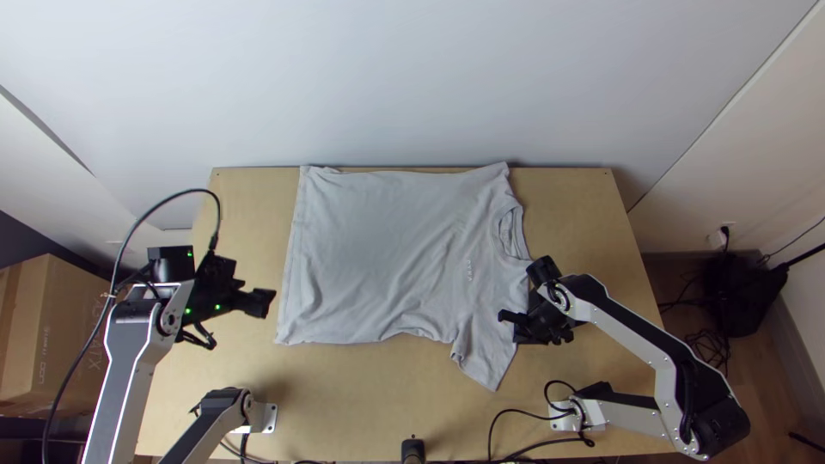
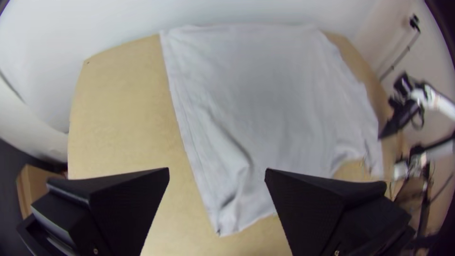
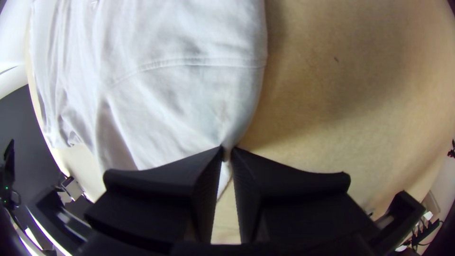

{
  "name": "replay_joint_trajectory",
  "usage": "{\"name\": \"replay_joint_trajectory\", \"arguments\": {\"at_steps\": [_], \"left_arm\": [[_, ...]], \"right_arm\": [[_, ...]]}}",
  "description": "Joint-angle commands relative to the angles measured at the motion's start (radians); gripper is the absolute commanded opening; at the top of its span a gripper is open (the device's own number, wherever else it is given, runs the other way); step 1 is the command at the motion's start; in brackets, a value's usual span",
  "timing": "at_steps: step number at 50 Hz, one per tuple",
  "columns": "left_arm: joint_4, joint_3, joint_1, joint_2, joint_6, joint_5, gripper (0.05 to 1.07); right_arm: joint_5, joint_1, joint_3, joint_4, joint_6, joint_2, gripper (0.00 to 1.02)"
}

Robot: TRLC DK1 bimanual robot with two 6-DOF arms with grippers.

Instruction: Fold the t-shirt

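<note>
Lying spread across the light wooden worktop (image 1: 571, 202), here's the pale grey t-shirt (image 1: 387, 249), wrinkled, its hem towards the left arm and its collar (image 1: 513, 234) towards the right. Bare wood runs round its sides, with black cables (image 1: 550, 441) looping by the near edge. A pale wall (image 1: 412, 77) rises beyond the far edge. Off to the left sits a cardboard box (image 1: 51, 335); over on the right there's wooden floor (image 1: 778, 378), a tangle of leads (image 1: 709, 344) beside a black object (image 1: 743, 292), and a wall socket (image 1: 718, 238) with something plugged in.

Writing next: there's small print (image 1: 469, 271) on the shirt's chest, and lettering on the side of the box.

And the claws! The left claw (image 1: 262, 301) hangs near the hem, fingers wide apart, nothing between them. The right claw (image 1: 507, 320) is at the near sleeve (image 1: 488, 357), fingertips together, clamped on a bit of its cloth.
</note>
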Motion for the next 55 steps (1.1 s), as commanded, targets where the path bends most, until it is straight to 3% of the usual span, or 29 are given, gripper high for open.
{"name": "replay_joint_trajectory", "arguments": {"at_steps": [1, 8, 15, 23, 47, 51, 55], "left_arm": [[-0.041, -0.074, 0.045, 0.012, 0.203, 0.009, 1.02], [-0.047, -0.134, 0.109, -0.003, 0.369, 0.009, 1.02], [-0.17, -0.147, 0.146, 0.044, 0.527, 0.003, 1.02], [-0.187, -0.193, 0.146, 0.073, 0.631, -0.037, 1.02], [-0.118, -0.265, 0.057, 0.159, 0.602, -0.041, 0.98], [-0.102, -0.284, 0.034, 0.169, 0.584, -0.041, 0.9], [-0.045, -0.305, 0.019, 0.179, 0.556, -0.044, 0.88]], "right_arm": [[0.011, 0.008, -0.041, 0.022, 0.012, 0.028, 0.02], [0.011, 0.007, -0.031, 0.019, 0.012, 0.019, 0.02], [0.011, 0.001, -0.025, 0.016, 0.01, 0.012, 0.02], [0.013, -0.001, -0.011, 0.018, 0.01, 0.002, 0.02], [0.013, -0.001, 0.003, 0.036, 0.024, 0.01, 0.02], [0.013, -0.001, 0.005, 0.044, 0.025, 0.012, 0.02], [0.013, -0.004, 0.006, 0.045, 0.025, 0.016, 0.02]]}}
